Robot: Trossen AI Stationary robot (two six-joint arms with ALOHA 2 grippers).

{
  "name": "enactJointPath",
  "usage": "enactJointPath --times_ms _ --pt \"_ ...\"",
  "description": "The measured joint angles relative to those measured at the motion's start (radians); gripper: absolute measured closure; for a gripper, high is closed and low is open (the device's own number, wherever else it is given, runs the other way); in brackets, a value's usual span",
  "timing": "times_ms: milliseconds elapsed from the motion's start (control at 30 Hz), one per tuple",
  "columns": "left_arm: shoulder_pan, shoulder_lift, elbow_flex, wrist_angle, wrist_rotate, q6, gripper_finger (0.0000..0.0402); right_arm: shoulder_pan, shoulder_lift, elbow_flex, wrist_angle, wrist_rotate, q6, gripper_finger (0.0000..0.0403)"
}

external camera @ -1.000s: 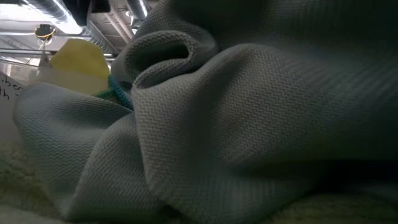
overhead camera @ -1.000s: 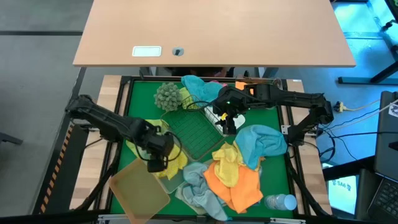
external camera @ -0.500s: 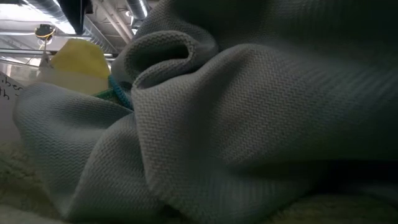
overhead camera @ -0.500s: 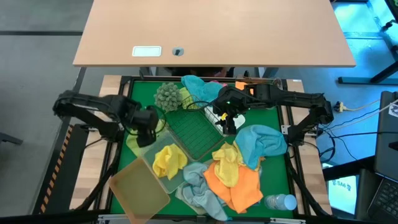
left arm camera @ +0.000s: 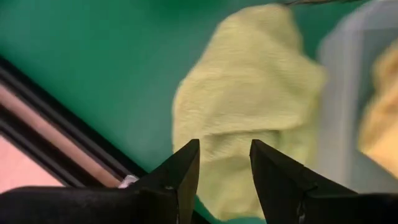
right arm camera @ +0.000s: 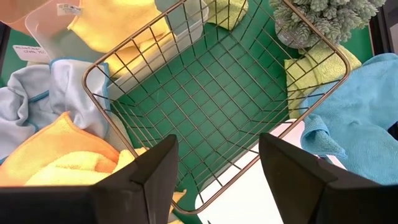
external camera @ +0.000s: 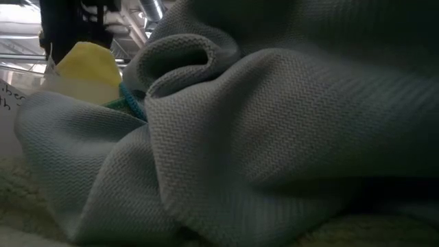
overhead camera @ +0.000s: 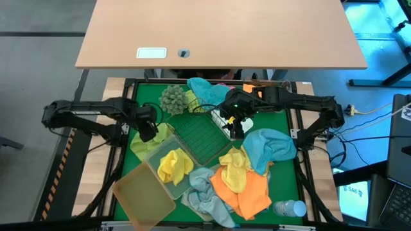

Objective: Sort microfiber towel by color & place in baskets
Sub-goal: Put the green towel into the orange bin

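Observation:
My left gripper hovers open above a lime green towel that lies flat on the green mat by the frosted clear bin. A yellow towel lies crumpled in that bin. My right gripper hangs open over the near right edge of the brown wire basket, beside the white bin. Orange, yellow and light blue towels lie heaped near my right arm.
The amber bin stands at the near left. A bobbly grey-green ball and a blue towel lie at the far edge, and a clear bottle lies at the near right. A grey-blue towel fills the low view.
My left gripper has drawn back from over the frosted clear bin toward the table's left and far side, and now stands over the lime green towel. The yellow towel it had covered now shows lying in that bin. My right arm has kept still.

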Motion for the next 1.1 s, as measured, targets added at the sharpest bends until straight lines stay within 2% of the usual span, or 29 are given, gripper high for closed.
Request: enactJointPath --times_ms 233,600,700,767,1100 --pt "0.061 0.007 -0.139 0.092 -0.025 0.081 0.0265 0.0 0.0 0.0 0.0 0.0 0.0 0.018" --pt "0.069 0.008 -0.212 0.154 -0.007 0.198 0.0265 0.0 0.0 0.0 0.0 0.0 0.0 0.018" --pt "0.069 0.009 -0.257 0.24 -0.001 0.218 0.0265 0.0 0.0 0.0 0.0 0.0 0.0 0.018" --pt "0.069 0.009 -0.283 0.275 0.041 0.218 0.0265 0.0 0.0 0.0 0.0 0.0 0.0 0.018" --pt "0.068 0.022 -0.289 0.321 0.071 0.215 0.0273 0.0 0.0 0.0 0.0 0.0 0.0 0.018"
